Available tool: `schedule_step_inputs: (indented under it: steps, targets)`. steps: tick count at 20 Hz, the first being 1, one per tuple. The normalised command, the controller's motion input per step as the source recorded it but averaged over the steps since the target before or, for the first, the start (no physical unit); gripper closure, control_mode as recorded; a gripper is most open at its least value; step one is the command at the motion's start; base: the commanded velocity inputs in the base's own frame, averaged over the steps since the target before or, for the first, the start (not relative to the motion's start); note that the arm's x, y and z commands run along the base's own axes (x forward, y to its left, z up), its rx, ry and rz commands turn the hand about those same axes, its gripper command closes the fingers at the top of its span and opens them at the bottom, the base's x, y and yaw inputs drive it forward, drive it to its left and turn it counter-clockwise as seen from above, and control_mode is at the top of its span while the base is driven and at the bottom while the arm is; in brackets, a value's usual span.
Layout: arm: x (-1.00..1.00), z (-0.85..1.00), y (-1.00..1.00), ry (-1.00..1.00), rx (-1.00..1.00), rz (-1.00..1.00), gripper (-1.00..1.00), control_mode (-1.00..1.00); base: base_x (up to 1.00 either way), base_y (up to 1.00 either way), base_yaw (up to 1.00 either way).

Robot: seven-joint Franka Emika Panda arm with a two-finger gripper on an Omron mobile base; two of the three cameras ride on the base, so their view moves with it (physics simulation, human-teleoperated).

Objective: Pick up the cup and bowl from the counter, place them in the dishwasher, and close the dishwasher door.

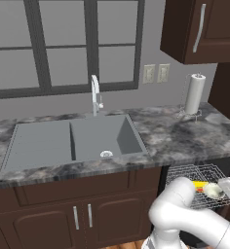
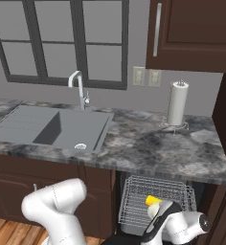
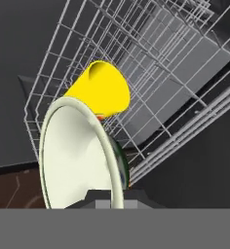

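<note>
**Op:** Hand view has the bowl (image 3: pixel 78 155) clenched on edge in my gripper (image 3: pixel 109 194), over the wire rack (image 3: pixel 151 63), with the cup (image 3: pixel 105 90) already lying there.

**Desk:** Next?

**Op:** I'd say lower, release, back out, then swing the dishwasher door up.

**Desk:** Room?

**Op:** Marbled counter (image 2: pixel 148 143), grey sink (image 2: pixel 52 127), paper-towel roll (image 2: pixel 177 103), window (image 1: pixel 63 44) behind.

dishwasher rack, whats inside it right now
The yellow cup lies on its side in the wire rack. The cream bowl, held by the shut gripper, covers the cup's near end and the rack floor beneath.
</note>
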Motion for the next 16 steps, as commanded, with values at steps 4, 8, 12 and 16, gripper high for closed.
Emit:
schedule_step_inputs:
  steps: [4,8,12,16]
  targets:
    - [0.35,-0.22,-0.13,0.05,0.00,0.00,1.00,-1.00,0.00,0.00,0.00]
    - [0.27,-0.28,-0.15,0.04,0.00,0.00,1.00,-1.00,0.00,0.00,0.00]
    - [0.10,-0.34,-0.17,0.03,0.00,0.00,1.00,-1.00,0.00,0.00,0.00]
    - [0.13,-0.36,-0.19,0.03,0.00,0.00,1.00,-1.00,0.00,0.00,0.00]
